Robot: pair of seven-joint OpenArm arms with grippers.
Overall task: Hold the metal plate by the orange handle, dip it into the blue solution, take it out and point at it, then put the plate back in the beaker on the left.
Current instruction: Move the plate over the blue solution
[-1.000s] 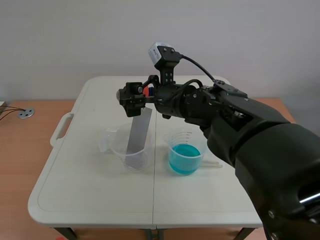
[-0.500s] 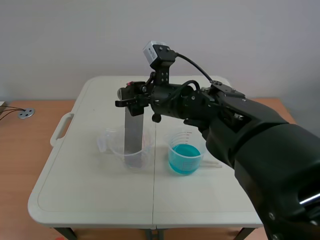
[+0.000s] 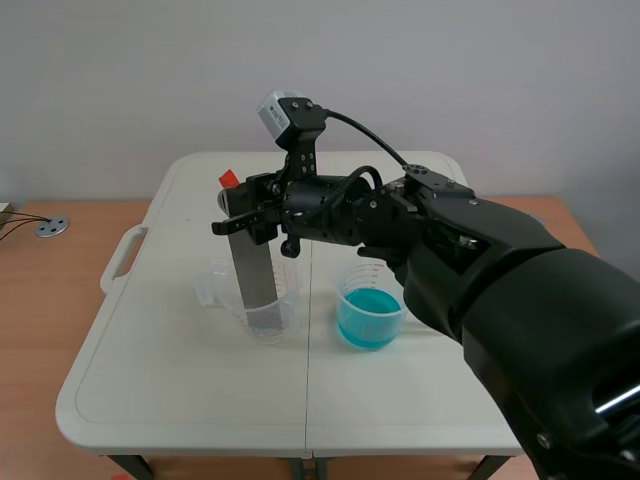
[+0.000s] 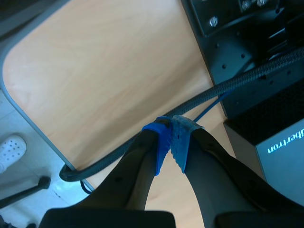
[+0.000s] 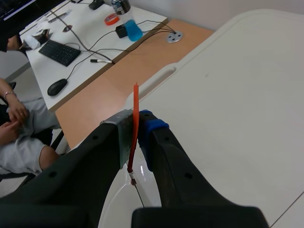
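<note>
A grey metal plate (image 3: 255, 272) leans left in the clear beaker (image 3: 265, 305) on the left of the white table. Its thin orange handle (image 3: 228, 180) sticks up above my right gripper (image 3: 238, 212), which reaches across from the right. In the right wrist view the orange handle (image 5: 136, 97) is pinched edge-on between the pads of the right gripper (image 5: 137, 122). A second beaker (image 3: 369, 310) with blue solution stands to the right of the first. My left gripper (image 4: 171, 137) is shut on nothing, away from the table over a wooden surface.
The white table (image 3: 180, 380) has a carry handle (image 3: 122, 262) on its left edge. Past the table, the right wrist view shows a desk with a keyboard (image 5: 59, 52) and a seated person's hands (image 5: 14, 118). A black cable (image 4: 109, 164) and black equipment (image 4: 256, 57) lie by the left gripper.
The right gripper closed on the orange handle and shifted left. The plate swung from leaning right to leaning left in the left beaker.
</note>
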